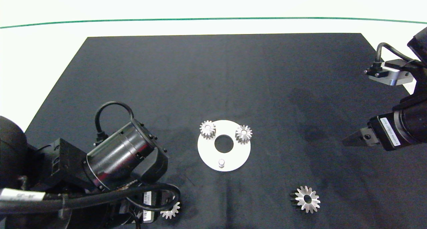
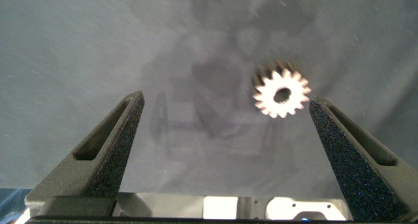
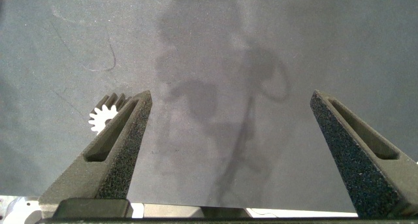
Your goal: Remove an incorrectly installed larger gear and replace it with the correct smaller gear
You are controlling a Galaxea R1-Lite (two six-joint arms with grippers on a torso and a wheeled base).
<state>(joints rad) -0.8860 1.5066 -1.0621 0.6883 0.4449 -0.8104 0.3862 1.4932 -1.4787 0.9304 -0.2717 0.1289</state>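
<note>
A white disc (image 1: 238, 155) lies mid-mat with two small gears (image 1: 207, 129) (image 1: 243, 134) on its pegs and one bare peg (image 1: 221, 163). The larger gear (image 1: 307, 199), star-toothed, lies flat on the mat to the front right; in the right wrist view it (image 3: 101, 117) peeks out beside one finger. The smaller gear (image 1: 170, 209) lies at the mat's front edge, half under my left arm. My left gripper (image 2: 225, 100) hangs open over it (image 2: 282, 96), with the gear close to one finger. My right gripper (image 1: 348, 142) (image 3: 232, 93) is open above bare mat at the right.
The black mat (image 1: 213, 82) covers most of the white table. A green line (image 1: 213, 18) runs along the far side. My left arm's bulk (image 1: 116, 159) fills the front left corner.
</note>
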